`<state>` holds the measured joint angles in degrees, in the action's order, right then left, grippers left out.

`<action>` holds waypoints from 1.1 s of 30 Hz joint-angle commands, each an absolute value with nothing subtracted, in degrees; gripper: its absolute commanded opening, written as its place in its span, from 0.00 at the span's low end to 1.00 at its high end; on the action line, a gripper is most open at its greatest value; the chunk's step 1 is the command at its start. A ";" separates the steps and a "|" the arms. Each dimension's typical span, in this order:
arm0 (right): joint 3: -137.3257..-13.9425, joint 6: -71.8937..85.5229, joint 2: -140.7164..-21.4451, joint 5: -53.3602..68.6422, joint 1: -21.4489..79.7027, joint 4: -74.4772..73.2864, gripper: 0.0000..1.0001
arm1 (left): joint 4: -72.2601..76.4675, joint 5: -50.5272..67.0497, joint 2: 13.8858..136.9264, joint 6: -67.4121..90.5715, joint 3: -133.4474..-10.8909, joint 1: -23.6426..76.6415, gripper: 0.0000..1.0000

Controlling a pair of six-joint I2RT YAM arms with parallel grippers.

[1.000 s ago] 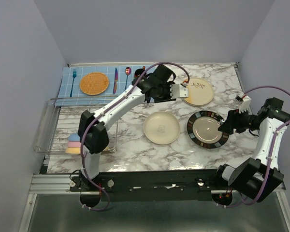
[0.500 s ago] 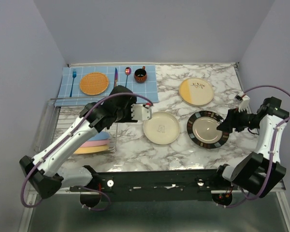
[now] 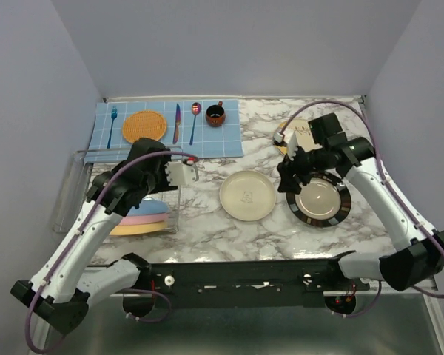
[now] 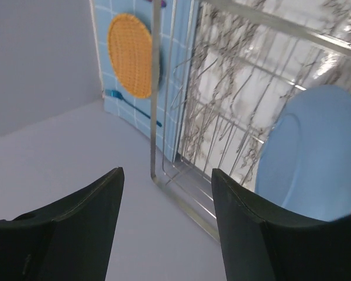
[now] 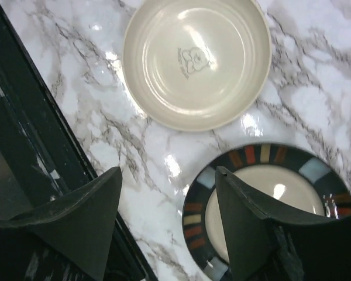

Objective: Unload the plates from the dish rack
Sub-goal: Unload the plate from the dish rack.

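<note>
The dish rack (image 3: 68, 198) stands at the table's left. It holds a stack of blue (image 3: 154, 208), pink and yellow-orange plates at its near end. My left gripper (image 3: 191, 172) is open and empty above the rack's right edge. Its wrist view shows the rack's wires (image 4: 155, 88) and the blue plate (image 4: 316, 158). On the marble lie a cream plate (image 3: 247, 195), a black-rimmed beige plate (image 3: 320, 200) and a cream-and-yellow plate (image 3: 296, 140), partly hidden by my right arm. My right gripper (image 3: 287, 174) is open and empty over the black-rimmed plate's (image 5: 269, 202) left edge, near the cream plate (image 5: 196, 58).
A blue checked placemat (image 3: 166, 129) at the back left holds an orange woven disc (image 3: 143, 126), fork, knife, spoon and a small dark red cup (image 3: 215, 115). The disc also shows in the left wrist view (image 4: 131, 55). The table's dark front rail (image 5: 35, 146) lies near the right gripper.
My left gripper has swung back from the table's middle to above the rack. My right gripper has moved left from the table's right side to the black-rimmed plate's left edge.
</note>
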<state>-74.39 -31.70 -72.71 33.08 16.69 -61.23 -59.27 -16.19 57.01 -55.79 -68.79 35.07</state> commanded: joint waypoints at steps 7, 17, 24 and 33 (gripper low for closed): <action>-81.82 -24.87 -84.02 13.37 44.37 -45.36 0.72 | -58.10 -3.87 51.69 -62.83 -68.65 9.87 0.70; -88.94 -26.28 -91.05 11.51 47.90 -42.98 0.72 | -58.55 -0.09 54.57 -70.48 -62.77 -10.88 0.69; -98.08 -26.63 -99.57 12.31 50.97 -42.71 0.73 | -60.55 5.62 58.71 -74.27 -63.10 -22.41 0.69; -106.16 -26.37 -106.87 9.14 60.55 -41.66 0.75 | -62.84 6.50 54.76 -73.39 -59.77 -23.03 0.69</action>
